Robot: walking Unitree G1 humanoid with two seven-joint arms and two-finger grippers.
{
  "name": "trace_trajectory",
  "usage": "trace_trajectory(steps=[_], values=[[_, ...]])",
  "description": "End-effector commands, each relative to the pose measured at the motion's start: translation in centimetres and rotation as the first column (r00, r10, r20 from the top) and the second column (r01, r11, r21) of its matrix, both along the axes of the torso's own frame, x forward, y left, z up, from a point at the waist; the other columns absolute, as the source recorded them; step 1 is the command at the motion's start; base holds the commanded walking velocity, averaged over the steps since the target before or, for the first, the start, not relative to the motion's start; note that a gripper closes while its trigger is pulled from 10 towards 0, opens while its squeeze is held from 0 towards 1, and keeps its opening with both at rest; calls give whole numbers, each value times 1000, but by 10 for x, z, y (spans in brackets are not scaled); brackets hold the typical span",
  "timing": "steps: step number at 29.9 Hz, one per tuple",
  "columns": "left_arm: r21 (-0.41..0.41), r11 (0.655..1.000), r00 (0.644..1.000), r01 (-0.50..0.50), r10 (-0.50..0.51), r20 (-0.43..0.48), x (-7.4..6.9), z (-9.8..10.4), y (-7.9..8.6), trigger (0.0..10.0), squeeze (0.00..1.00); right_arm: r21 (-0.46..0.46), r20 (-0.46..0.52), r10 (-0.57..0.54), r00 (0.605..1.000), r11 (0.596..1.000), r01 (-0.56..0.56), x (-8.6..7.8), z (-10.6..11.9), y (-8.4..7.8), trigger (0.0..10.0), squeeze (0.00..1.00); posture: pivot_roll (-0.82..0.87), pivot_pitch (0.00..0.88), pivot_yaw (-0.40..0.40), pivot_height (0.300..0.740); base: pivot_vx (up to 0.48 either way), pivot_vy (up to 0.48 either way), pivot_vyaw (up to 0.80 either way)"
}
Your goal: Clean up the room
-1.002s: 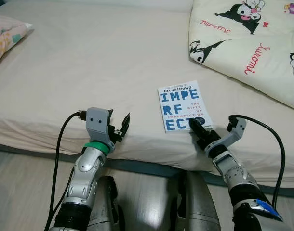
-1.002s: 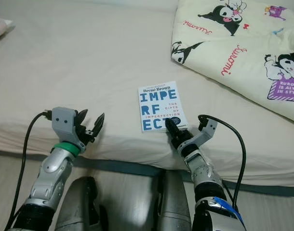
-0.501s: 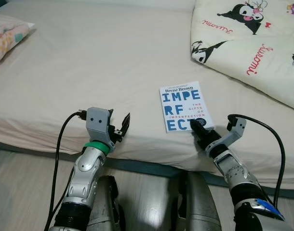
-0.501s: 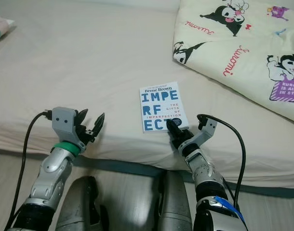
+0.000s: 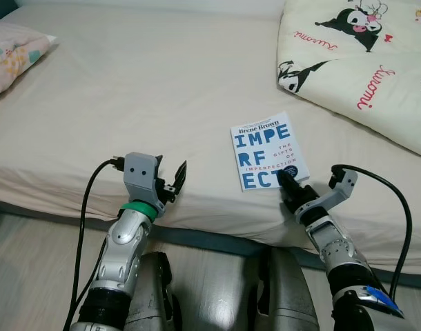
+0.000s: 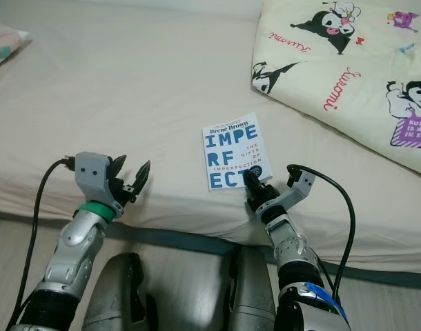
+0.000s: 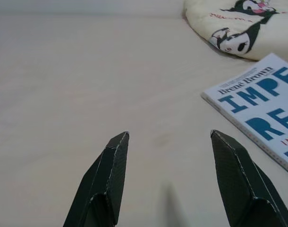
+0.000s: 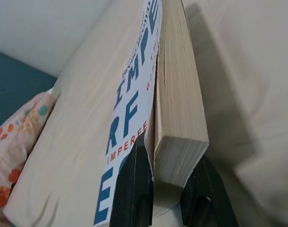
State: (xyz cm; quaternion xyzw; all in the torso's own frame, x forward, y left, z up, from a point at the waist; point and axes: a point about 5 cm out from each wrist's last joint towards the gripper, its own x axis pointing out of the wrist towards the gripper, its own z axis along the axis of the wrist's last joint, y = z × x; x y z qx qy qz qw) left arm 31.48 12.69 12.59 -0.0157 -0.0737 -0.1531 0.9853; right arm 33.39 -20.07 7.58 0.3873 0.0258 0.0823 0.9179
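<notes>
A white paperback book (image 5: 268,150) with blue cover lettering was seen lying on the bed (image 5: 141,96), close to its near edge and just short of the cartoon-printed quilt (image 5: 362,62) bunched at the far right corner. The right tool (image 5: 289,187) was clamped on the book's near right corner, one black finger laid on the cover and the other under the page block. The left tool (image 7: 167,182) was held spread apart and empty above the sheet at the near edge, to the left of the book. A patterned pillow (image 5: 14,55) was visible at the far left corner.
</notes>
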Motion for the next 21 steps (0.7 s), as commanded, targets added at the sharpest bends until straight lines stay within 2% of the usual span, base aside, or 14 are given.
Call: trace_trajectory(steps=[1, 3, 4, 6, 8, 10, 13, 17, 19, 20, 21], values=[[10, 1000, 1000, -17, 17, -13, -1, -5, 3, 10000, 0, 5, 17, -77, 997, 997, 77, -2, 2, -14, 0, 0, 66, 118, 72, 587, 0, 0, 0], [9, 1000, 1000, -28, 28, -9, 1, -5, 3, 10000, 0, 3, 37, -71, 997, 997, 71, 0, 6, -14, 0, 0, 67, 113, 68, 587, 0, 0, 0], [3, 999, 999, -46, 46, -8, 2, -4, 5, 10000, 0, 15, 81, -57, 995, 998, 56, 2, 13, -14, 0, 0, 66, 93, 66, 587, 0, 0, 0], [3, 999, 999, -46, 46, -8, 2, -4, 5, 10000, 0, 15, 81, -57, 995, 998, 56, 2, 13, -14, 0, 0, 66, 93, 66, 587, 0, 0, 0], [-10, 997, 997, -80, 80, -9, 5, -3, 9, 10000, 0, 35, 160, -19, 987, 999, 13, 4, 27, -11, 0, 0, 64, 79, 72, 587, 0, 0, 0], [-10, 997, 997, -80, 80, -9, 5, -3, 9, 10000, 0, 35, 160, -19, 987, 999, 13, 4, 27, -11, 0, 0, 64, 79, 72, 587, 0, 0, 0], [-20, 991, 991, -134, 134, -13, 12, 1, 16, 10000, 0, 36, 248, 88, 965, 994, -100, 4, 44, 4, 0, 0, 59, 77, 62, 587, 0, 0, 0], [-25, 985, 985, -170, 169, -31, 15, 1, 19, 10000, 0, -28, 253, 147, 956, 989, -144, 2, 48, 14, 0, 0, 65, 75, 59, 587, 0, 0, 0], [-25, 985, 985, -170, 169, -31, 15, 1, 19, 10000, 0, -28, 253, 147, 956, 989, -144, 2, 48, 14, 0, 0, 65, 75, 59, 587, 0, 0, 0], [-41, 986, 985, -163, 160, -70, 16, -2, 17, 10000, 0, -102, 247, 160, 956, 985, -139, 0, 49, 18, 3255, 0, 66, 75, 59, 587, 0, 0, 0], [-48, 986, 984, -160, 155, -89, 16, -4, 16, 10000, 0, -191, 249, 178, 952, 973, -132, -3, 51, 22, 10000, 0, 61, 70, 64, 587, 0, 0, 0]])
